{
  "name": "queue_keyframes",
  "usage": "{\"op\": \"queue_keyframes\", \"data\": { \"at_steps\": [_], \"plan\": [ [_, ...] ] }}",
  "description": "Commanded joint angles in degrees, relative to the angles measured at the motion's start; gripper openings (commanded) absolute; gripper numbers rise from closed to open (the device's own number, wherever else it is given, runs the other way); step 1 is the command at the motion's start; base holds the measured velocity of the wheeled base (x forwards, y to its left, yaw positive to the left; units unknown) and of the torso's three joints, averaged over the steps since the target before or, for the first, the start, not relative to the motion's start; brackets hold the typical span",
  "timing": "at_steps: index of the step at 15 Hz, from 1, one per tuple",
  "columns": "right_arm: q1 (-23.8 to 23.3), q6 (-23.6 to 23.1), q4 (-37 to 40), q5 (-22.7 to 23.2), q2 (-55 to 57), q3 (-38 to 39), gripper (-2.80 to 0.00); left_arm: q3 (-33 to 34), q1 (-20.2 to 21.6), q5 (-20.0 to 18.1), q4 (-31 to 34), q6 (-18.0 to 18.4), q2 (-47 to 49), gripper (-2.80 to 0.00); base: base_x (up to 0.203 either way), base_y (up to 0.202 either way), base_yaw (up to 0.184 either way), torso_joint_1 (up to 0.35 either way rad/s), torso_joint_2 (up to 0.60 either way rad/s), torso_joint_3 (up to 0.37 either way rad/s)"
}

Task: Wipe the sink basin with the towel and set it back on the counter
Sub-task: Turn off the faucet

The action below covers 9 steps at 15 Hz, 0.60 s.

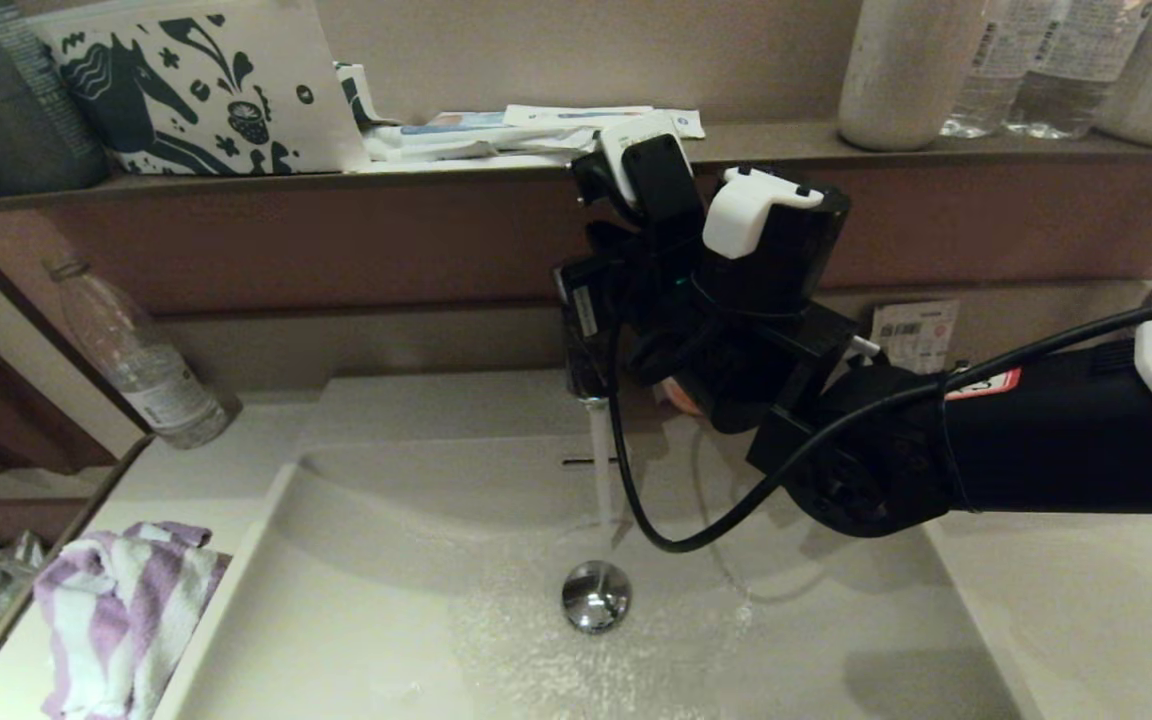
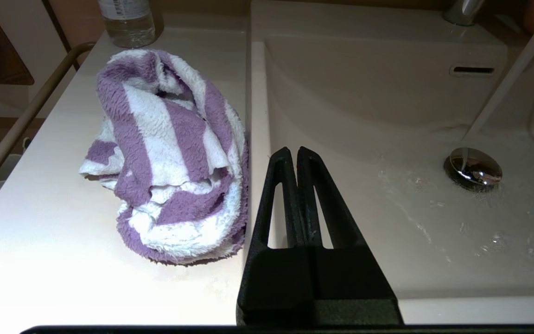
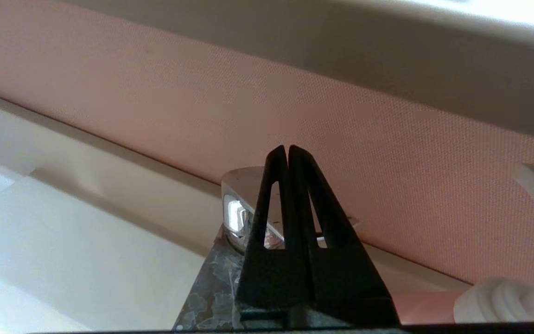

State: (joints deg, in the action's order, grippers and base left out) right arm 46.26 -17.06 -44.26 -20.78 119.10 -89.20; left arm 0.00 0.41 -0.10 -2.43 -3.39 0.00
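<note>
Dim and warm-toned in the head view, with bowed lines toward the edges and soft shadows across the sink basin (image 1: 416, 600) below the right pincer (image 3: 287, 150). Blown-out glare on the surface (image 2: 40, 260) beside the left pincer (image 2: 293, 153). Blurred close behind the right pincer, on the chrome tap (image 3: 237, 208).

Surface (image 1: 1056, 600): cream-white, flat, surrounding the sink basin (image 1: 386, 610).
On surface, left: striped towel (image 1: 121, 615), bunched; clear bottle (image 1: 141, 365) behind it.
Shelf (image 1: 496, 170): patterned pouch (image 1: 201, 85), white packets (image 1: 506, 135), bottles (image 1: 1036, 65).
</note>
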Motion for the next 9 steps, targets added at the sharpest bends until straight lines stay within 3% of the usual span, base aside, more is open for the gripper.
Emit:
{"op": "queue_keyframes", "data": {
  "at_steps": [1, 9],
  "plan": [
    [-0.4, 0.0, 0.0, -0.5, 0.2, 0.8, -2.80, 0.0, 0.0, 0.0, 0.0, 0.0, 0.1, -2.80, 0.000, 0.000, 0.000, 0.000, 0.00, 0.000],
    [-0.4, 1.8, -2.7, -2.1, -3.4, 8.2, -2.80, 0.0, 0.0, 0.0, 0.0, -0.1, 0.1, -2.80, 0.000, 0.000, 0.000, 0.000, 0.00, 0.000]
  ]
}}
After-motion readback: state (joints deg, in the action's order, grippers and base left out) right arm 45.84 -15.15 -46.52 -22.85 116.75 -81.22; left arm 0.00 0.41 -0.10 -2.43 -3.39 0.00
